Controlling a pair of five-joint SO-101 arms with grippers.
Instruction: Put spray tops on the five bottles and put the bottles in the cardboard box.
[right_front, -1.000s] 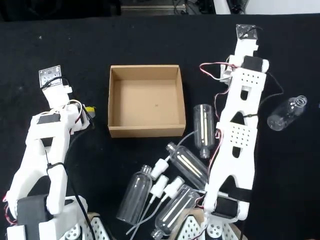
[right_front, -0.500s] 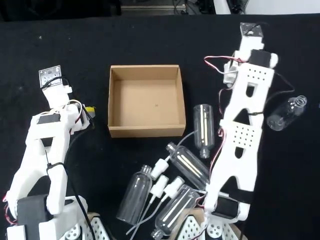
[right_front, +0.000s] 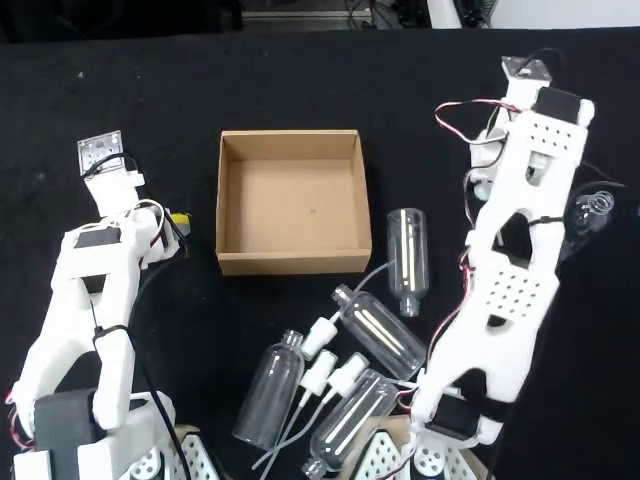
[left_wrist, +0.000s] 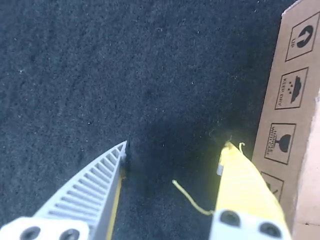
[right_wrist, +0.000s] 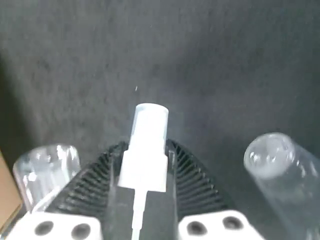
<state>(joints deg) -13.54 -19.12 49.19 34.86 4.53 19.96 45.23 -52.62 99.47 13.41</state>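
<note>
Right gripper (right_wrist: 145, 145): clamped on a white spray top (right_wrist: 148, 125), whose nozzle end pokes past the fingertips; a clear bottle (right_wrist: 47, 162) lies on one side and a second bottle (right_wrist: 280, 165) on the other.
Left gripper (left_wrist: 175, 146): jaws apart, holding nothing, low over the black surface (right_front: 200, 80), just beside the cardboard box (left_wrist: 295, 100).
Cardboard box: open-topped, mid-surface.
Lone bottle (right_front: 406, 258): lying off the box's front right corner.
Bottle cluster (right_front: 270, 388): three lying near the front edge, loose spray tops (right_front: 318, 375) among them.
</note>
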